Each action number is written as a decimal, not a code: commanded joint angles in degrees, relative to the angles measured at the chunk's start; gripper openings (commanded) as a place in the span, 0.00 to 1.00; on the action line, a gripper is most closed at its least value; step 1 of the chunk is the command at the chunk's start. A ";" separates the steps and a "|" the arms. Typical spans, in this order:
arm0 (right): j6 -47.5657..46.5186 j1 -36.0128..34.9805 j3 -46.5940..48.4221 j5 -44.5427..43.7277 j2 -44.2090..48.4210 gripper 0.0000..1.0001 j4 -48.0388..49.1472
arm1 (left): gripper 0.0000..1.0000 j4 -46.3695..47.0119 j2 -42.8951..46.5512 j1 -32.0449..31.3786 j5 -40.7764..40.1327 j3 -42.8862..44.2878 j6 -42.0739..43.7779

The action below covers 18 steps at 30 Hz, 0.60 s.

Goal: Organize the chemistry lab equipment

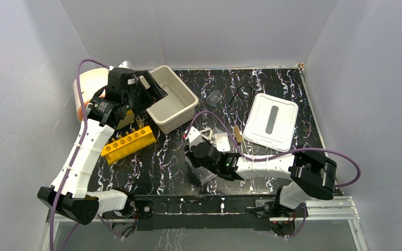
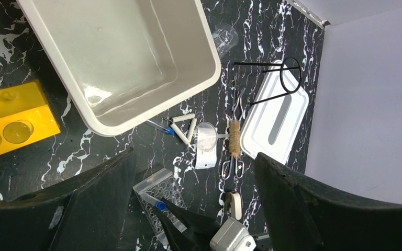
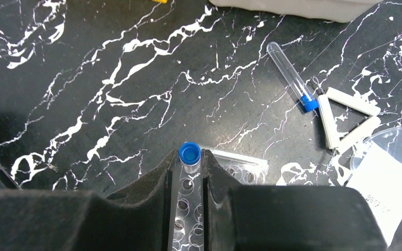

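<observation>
Blue-capped tube [image 3: 190, 153], pinched lengthwise in the right hand [image 3: 190, 166] (cap outward), has the yellow tube rack [image 1: 129, 144] well to the left of it.

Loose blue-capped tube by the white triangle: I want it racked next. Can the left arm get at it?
Probably yes: the left tool is open and empty, the tube lies uncovered, though close to the tub.
</observation>
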<state>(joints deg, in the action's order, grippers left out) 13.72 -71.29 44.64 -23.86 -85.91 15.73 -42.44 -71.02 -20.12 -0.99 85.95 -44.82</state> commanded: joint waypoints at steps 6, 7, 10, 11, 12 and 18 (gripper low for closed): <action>-3.16 -0.43 -1.49 0.10 -1.58 0.28 7.14 | 0.82 0.23 -0.25 -0.03 2.64 0.49 1.49; -3.21 -0.45 -1.44 0.19 -1.77 0.28 7.36 | 0.82 0.24 -0.25 -0.01 2.86 0.45 1.55; -2.84 -0.51 -1.27 0.46 -2.36 0.28 7.51 | 0.82 0.16 -0.16 -0.01 2.93 0.28 1.66; -2.61 -0.52 -1.31 0.52 -2.48 0.28 7.73 | 0.82 0.08 -0.09 -0.04 2.85 0.20 1.74; -2.49 -0.52 -1.43 0.67 -2.73 0.28 8.07 | 0.82 0.05 -0.04 -0.08 2.78 0.24 1.82; -2.11 -0.52 -1.18 0.71 -5.01 0.28 11.00 | 0.82 -1.44 -0.72 -0.01 2.84 3.18 2.46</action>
<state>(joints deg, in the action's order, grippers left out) 11.66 -71.40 43.24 -23.40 -89.58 21.69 -42.52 -71.53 -20.14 0.91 86.02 -43.51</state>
